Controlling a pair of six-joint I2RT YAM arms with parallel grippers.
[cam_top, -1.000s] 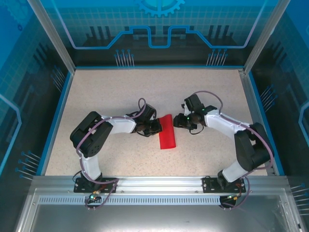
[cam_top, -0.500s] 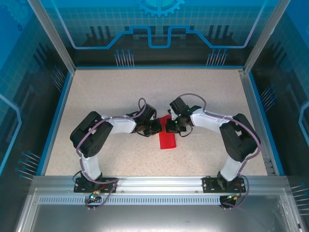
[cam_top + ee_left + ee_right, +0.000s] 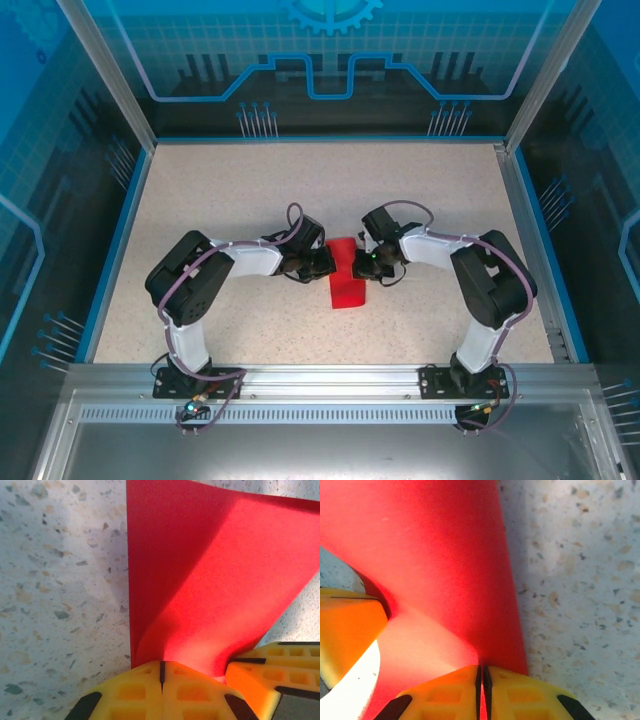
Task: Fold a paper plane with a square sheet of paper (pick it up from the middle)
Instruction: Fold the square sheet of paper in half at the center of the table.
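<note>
My left end effector (image 3: 328, 264) (image 3: 161, 669) is clenched on the thin bright red sheet of paper (image 3: 347, 285) (image 3: 200, 575) (image 3: 435, 555). In the left wrist view its yellow pads (image 3: 135, 690) meet, with the sheet pinched between them. My right end effector (image 3: 360, 262) (image 3: 481, 675) is clenched on the same sheet, its pads (image 3: 450, 690) closing on the sheet's straight outer edge.

The two end effectors face each other, just beside one another, near the middle of the sheet, near the centre of the speckled beige surface (image 3: 230, 200). From above, the sheet is a narrow strip whose near end points toward the arm bases. Between the end effectors it bows and shows a diagonal crease.

Open room:
- Bare surface lies on every side of the sheet, with the widest stretch toward the far edge.
- A raised blue border (image 3: 118, 240) bounds the left, far and right edges.
- An aluminium rail (image 3: 330, 375) bounds the near edge.
- Both elbows stand apart from the side borders.
</note>
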